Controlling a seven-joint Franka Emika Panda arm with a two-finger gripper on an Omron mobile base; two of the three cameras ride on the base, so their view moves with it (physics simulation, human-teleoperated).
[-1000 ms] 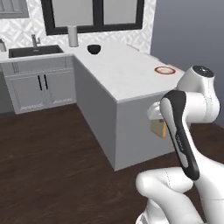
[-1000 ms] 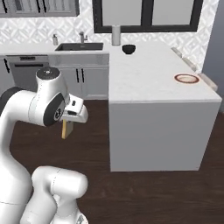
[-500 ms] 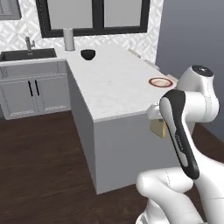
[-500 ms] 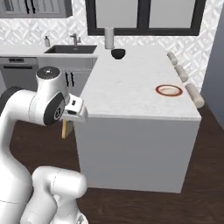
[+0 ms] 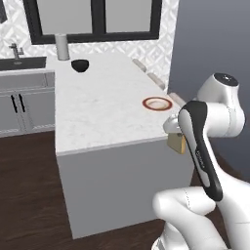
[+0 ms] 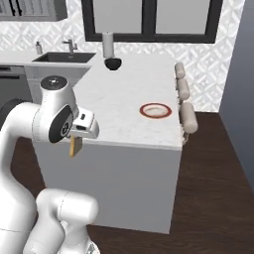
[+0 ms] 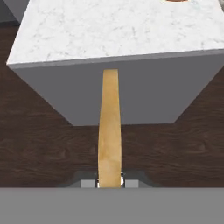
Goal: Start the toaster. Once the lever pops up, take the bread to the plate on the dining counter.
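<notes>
Whole scene shifted with the base, bench nearer. Tool grasps bread edge-on, hand view; plate at 2 o'clock, right base view.

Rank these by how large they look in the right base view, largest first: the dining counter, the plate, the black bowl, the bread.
1. dining counter
2. plate
3. black bowl, though it sits farther from the camera, so its true size is unsure
4. bread, mostly hidden behind the hand; just a sliver shows

A home kitchen: a marble-topped island surface, a sink with tap, grey cabinets, patterned wall tiles, dark windows, and a wood floor.
</notes>
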